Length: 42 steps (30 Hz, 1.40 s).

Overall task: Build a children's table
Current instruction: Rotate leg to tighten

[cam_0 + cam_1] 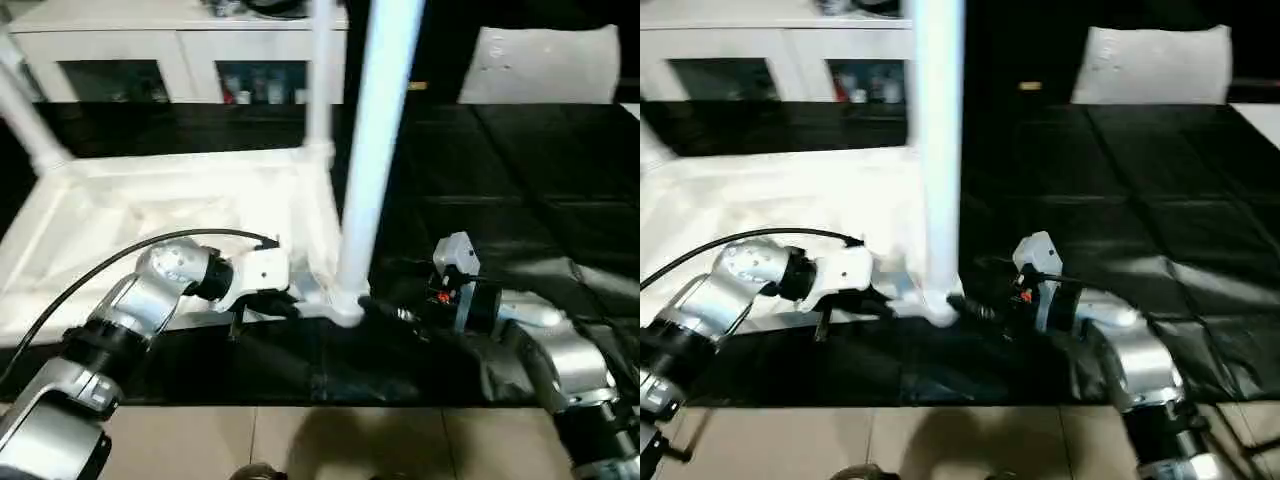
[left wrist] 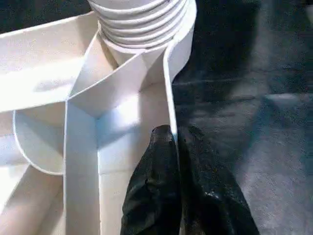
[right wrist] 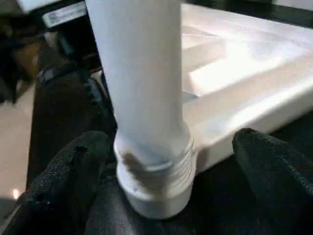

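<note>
We are pinching the tabletop (image 1: pixel 150 215) rim with our left gripper (image 2: pixel 175 142), steadying it on the black mat. Our right gripper (image 3: pixel 166 196), fingers apart, is flanking 1 leg (image 1: pixel 375 150); we should keep it vertical while threading.
</note>
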{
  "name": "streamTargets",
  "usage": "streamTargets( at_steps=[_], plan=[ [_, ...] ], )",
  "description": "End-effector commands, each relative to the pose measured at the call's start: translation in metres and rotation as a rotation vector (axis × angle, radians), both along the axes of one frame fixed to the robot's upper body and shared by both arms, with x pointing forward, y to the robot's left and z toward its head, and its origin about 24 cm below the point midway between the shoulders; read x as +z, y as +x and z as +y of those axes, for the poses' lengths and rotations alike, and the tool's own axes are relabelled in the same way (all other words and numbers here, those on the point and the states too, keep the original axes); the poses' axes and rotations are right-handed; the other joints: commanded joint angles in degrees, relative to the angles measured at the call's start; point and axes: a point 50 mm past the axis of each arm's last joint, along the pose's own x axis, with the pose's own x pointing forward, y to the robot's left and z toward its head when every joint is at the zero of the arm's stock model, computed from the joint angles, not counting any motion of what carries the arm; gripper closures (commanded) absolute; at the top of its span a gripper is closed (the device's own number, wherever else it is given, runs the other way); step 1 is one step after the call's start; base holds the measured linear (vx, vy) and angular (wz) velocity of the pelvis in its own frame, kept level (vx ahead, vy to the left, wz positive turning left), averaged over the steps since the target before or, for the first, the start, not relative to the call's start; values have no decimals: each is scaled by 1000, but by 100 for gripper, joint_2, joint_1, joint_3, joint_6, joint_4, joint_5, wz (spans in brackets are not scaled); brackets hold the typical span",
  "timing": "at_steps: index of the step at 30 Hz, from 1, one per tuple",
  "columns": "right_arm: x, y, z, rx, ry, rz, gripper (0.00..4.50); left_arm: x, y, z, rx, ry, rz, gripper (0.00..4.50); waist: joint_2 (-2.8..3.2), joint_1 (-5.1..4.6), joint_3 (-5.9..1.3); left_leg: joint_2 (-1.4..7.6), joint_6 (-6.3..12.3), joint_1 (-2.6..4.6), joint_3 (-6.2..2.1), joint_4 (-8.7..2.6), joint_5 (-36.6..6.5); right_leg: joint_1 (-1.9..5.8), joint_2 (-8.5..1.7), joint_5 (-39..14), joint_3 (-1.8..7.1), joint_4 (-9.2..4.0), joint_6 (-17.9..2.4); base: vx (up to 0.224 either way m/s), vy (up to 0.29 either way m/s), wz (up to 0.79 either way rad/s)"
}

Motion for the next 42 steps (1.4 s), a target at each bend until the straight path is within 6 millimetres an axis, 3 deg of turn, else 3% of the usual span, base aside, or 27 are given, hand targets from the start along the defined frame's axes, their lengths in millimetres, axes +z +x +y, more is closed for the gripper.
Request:
streamTargets(
  at_steps=[1, 7, 8, 17, 18, 21, 23, 28, 33, 36, 38, 42],
  plan=[
    [0, -1, 3, 61, -42, -9, 2, -1, -4, -9, -111, 44, 11, 450, -16, -9, -365, 725, 407, 77, -269, -430, -430, 293, -744, -273, 416, -334, -1453, 0, 0, 0],
    [-1, 0, 11, 140, -72, -9, 2, 0, -4, -16, -186, 66, 9, 450, -10, 63, -375, 745, 421, 76, -272, -420, -387, 287, -760, -256, 414, -323, -1447, 0, 0, 0],
    [-2, 1, 14, 158, -80, -13, 29, 1, -4, -19, -201, 62, 8, 450, -26, 83, -379, 751, 409, 84, -269, -419, -395, 284, -764, -266, 414, -320, -1442, 0, 0, 0],
    [-8, 0, 22, 211, -99, -6, 85, 0, -4, -23, -240, 72, 1, 450, -28, 121, -391, 745, 425, 64, -274, -414, -329, 293, -771, -155, 400, -292, -1437, 0, 0, 0],
    [-8, 0, 22, 211, -99, -5, 114, 0, -4, -23, -240, 73, 0, 450, -18, 124, -393, 746, 427, 63, -276, -412, -325, 293, -772, -163, 400, -293, -1430, 0, 0, 0],
    [-8, 0, 23, 218, -95, 5, 123, -1, -4, -21, -239, 75, 0, 450, -28, 124, -395, 752, 400, 64, -277, -415, -347, 296, -771, -202, 401, -300, -1409, 0, 0, 0],
    [-9, 0, 22, 223, -92, 14, 157, 0, -3, -21, -238, 76, 0, 450, -23, 128, -396, 753, 407, 66, -279, -413, -328, 293, -766, -168, 398, -289, -1415, 0, 0, 0],
    [-10, -2, 23, 230, -71, 42, 173, 0, -3, -20, -230, 73, -1, 450, -48, 134, -397, 748, 445, 60, -274, -408, -298, 301, -772, -170, 397, -290, -1417, 0, 0, 0],
    [-13, -8, 28, 192, 30, 118, 175, 0, 0, -18, -140, 15, 16, 450, -6, 165, -397, 767, 437, 74, -273, -409, -335, 282, -762, -262, 399, -301, -1390, 0, 0, 0],
    [-15, -10, 33, 141, 67, 129, 176, 1, 2, -18, -82, -20, 17, 450, 3, 181, -393, 778, 338, 78, -285, -430, -389, 276, -770, -286, 404, -303, -1386, 0, 0, 0],
    [-18, -11, 37, 77, 95, 134, 176, 0, 5, -20, 4, -55, 20, 450, -1, 172, -377, 762, 256, 84, -278, -442, -536, 275, -779, -503, 414, -339, -1365, 0, 0, 0],
    [-26, -3, 48, -150, 107, 136, 176, -2, 12, -29, 188, -142, 17, 450, -4, 106, -311, 730, -47, 106, -308, -497, -1018, 253, -802, -1672, 433, -491, -1141, 0, 0, 0]
  ],
)
